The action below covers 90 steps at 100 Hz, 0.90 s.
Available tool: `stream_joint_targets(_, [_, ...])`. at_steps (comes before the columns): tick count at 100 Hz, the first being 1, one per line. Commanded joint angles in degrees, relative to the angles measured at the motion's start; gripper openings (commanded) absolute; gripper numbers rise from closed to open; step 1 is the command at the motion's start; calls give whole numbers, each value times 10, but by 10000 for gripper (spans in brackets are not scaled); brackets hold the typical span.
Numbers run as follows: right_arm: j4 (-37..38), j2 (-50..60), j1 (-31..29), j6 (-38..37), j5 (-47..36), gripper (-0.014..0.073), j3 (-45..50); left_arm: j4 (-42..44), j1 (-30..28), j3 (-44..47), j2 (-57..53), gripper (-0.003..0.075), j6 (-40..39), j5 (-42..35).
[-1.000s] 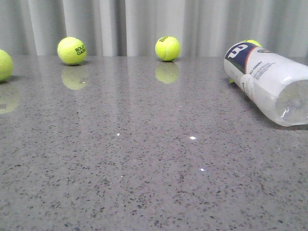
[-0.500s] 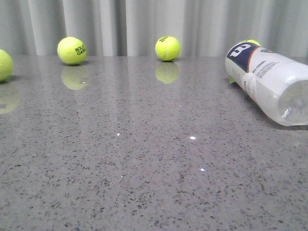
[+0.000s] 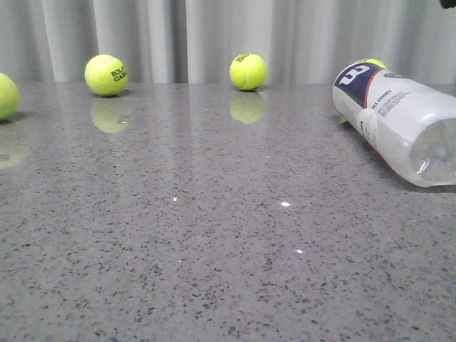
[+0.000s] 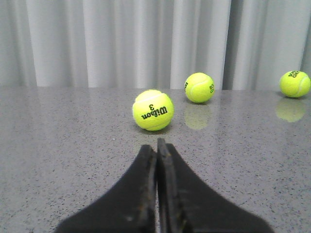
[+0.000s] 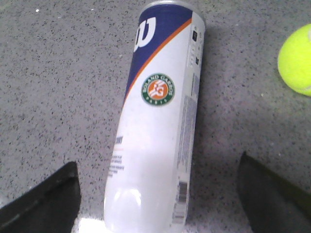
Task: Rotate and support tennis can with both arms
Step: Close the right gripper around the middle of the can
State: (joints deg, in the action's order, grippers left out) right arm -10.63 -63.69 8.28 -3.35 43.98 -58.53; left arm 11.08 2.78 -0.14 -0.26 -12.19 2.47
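Note:
The tennis can point(image 3: 399, 121) lies on its side at the right of the grey table, navy band and "W" logo towards the back, clear end towards the front. In the right wrist view the can point(image 5: 158, 121) lies lengthwise between the spread fingers of my right gripper point(image 5: 158, 162), which is open above it; the fingers point(image 5: 46, 201) do not touch it. A dark bit at the front view's top right corner point(image 3: 449, 3) may be the right arm. My left gripper point(image 4: 156, 144) is shut and empty, low over the table, pointing at a "Wilson 3" ball point(image 4: 152, 109). It is out of the front view.
Tennis balls stand at the back near the curtain point(image 3: 106, 75) point(image 3: 249, 71), one at the left edge point(image 3: 6, 96), and one right behind the can point(image 3: 372, 64), also seen in the right wrist view point(image 5: 296, 60). Two more balls point(image 4: 199, 87) point(image 4: 295, 83) lie beyond the left gripper.
The can has rolled slightly about its axis, so the logo on its navy band has turned. A dark part has come into the top right corner.

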Motion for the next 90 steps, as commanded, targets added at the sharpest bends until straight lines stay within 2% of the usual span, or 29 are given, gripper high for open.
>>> stream_joint_targets(1, [-10, -36, 6, 7, -44, 645, -42, -1, -3, 27, -22, -21, -2, -47])
stream_joint_targets(35, [-10, -193, 27, 7, -64, 645, -103, -1, -3, 27, -22, -21, -2, -47])
stream_joint_targets(66, [-10, -257, 27, 7, -60, 631, -103, -1, -3, 27, -22, -21, -2, -47])
stream_joint_targets(75, [-10, -254, 27, 7, -56, 544, -103, -1, -3, 27, -22, -21, -2, -47])
stream_joint_targets(90, [-10, -237, 28, 9, -54, 272, -103, -1, -3, 27, -22, -21, -2, -47])
